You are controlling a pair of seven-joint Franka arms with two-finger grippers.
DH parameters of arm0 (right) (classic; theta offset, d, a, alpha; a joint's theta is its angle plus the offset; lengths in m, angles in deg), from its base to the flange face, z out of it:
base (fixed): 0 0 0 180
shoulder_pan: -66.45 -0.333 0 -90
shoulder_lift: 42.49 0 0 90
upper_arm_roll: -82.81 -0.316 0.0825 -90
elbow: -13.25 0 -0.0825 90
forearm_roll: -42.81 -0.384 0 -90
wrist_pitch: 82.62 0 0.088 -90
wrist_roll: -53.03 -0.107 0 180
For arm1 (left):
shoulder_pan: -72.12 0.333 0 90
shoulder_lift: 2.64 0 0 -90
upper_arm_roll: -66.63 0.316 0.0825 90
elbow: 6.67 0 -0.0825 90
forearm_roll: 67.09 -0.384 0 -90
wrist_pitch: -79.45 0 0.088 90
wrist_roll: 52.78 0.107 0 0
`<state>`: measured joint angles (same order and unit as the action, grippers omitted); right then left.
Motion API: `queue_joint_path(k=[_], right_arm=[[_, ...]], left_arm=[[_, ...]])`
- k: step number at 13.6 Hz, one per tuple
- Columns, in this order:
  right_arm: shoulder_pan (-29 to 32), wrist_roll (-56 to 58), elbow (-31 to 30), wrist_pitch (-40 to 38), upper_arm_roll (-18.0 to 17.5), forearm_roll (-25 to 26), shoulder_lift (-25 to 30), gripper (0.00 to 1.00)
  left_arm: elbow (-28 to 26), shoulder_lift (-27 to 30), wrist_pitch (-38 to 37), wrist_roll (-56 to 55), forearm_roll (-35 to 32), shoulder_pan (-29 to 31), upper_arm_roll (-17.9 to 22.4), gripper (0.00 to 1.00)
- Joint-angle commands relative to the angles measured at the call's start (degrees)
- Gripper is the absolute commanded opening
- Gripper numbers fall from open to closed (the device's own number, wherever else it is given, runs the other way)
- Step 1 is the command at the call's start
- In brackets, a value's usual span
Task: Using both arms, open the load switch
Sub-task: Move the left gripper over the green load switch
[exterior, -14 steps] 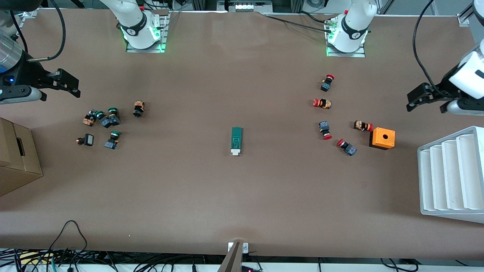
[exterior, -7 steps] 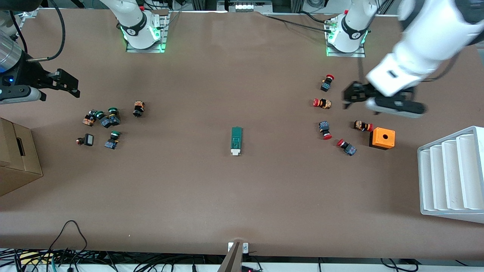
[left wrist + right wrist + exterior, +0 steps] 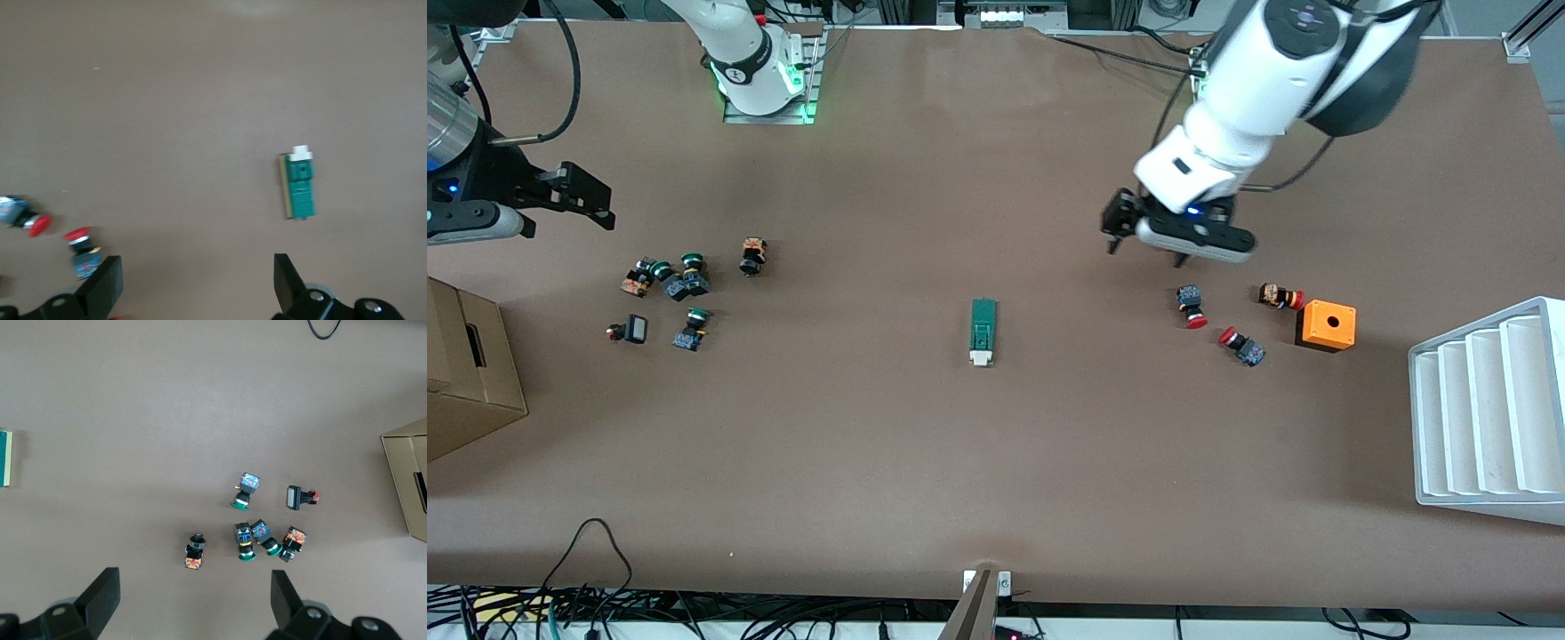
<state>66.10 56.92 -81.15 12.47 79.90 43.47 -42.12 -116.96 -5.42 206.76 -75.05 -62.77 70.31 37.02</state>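
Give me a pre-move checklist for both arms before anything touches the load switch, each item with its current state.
1. load switch lies flat on the table, nothing touching it: ok.
2. left gripper open, holding nothing: ok.
3. left gripper over the load switch: not ok; it is over the red-capped buttons, toward the left arm's end.
4. right gripper open, holding nothing: ok.
5. right gripper over the load switch: not ok; it waits at the right arm's end, near the green-capped buttons.

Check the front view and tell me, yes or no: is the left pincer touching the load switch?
No. The left pincer hangs open above bare table, well apart from the load switch lying untouched mid-table.
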Motion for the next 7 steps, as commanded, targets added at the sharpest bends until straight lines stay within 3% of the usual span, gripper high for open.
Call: queue_joint_path(k=[1, 3, 5, 7], right_arm=[[-0.2, 0.4, 1.8, -1.2, 0.1, 0.7, -0.7, 1.00], [0.0, 0.5, 1.8, -1.0, 0.2, 0.7, -0.7, 1.00], [-0.1, 0.5, 1.8, -1.0, 0.2, 0.7, -0.7, 1.00], [-0.1, 0.5, 1.8, -1.0, 0.2, 0.7, -0.7, 1.00]], left_arm=[[-1.9, 0.2, 5.4, -2.4, 0.3, 0.6, -3.6, 1.00], [-2.6, -0.3, 7.7, -3.3, -0.4, 0.6, -4.7, 1.00], [-5.1, -1.5, 15.0, -5.1, -0.7, 0.4, -7.1, 1.00], [-7.0, -3.3, 19.6, -10.5, -6.6, 0.3, -8.2, 1.00]])
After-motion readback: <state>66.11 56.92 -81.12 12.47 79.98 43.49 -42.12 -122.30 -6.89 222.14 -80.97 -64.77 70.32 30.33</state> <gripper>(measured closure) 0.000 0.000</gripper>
